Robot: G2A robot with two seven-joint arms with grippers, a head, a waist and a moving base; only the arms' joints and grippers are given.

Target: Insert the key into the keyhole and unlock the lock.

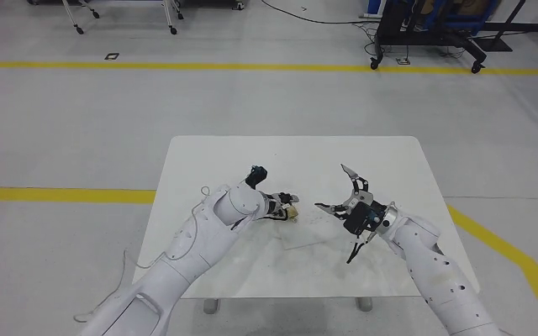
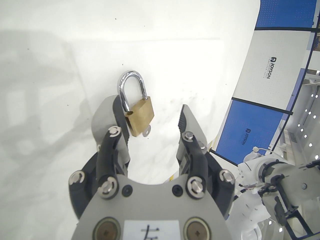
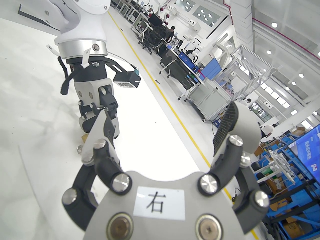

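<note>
Left arm (image 1: pixel 197 248) and right arm (image 1: pixel 437 269): smooth white shells. Left pincer (image 2: pixel 150 106) and right pincer (image 3: pixel 168 108): grey plate (image 2: pixel 150 201), white label (image 2: pixel 151 229) with one black character, black links (image 2: pixel 106 158) on silver slotted screws (image 2: pixel 196 184), grey fingers (image 2: pixel 193 126) with ribbed black pads (image 3: pixel 223 123). Black braided cable (image 3: pixel 65 76), upper left of frame.

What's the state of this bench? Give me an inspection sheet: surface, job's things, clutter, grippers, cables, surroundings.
Surface: white table, a few dark specks.
Job's things: brass padlock lying flat; silver key showing at its keyhole end; shackle state unclear.
Clutter: nothing seen.
Grippers: left gripper open, padlock between its fingers, close beside one; right gripper open, empty.
Cables: black braided cable along the left arm's wrist; loose cables on the floor.
Surroundings: yellow floor lines, workbenches.
</note>
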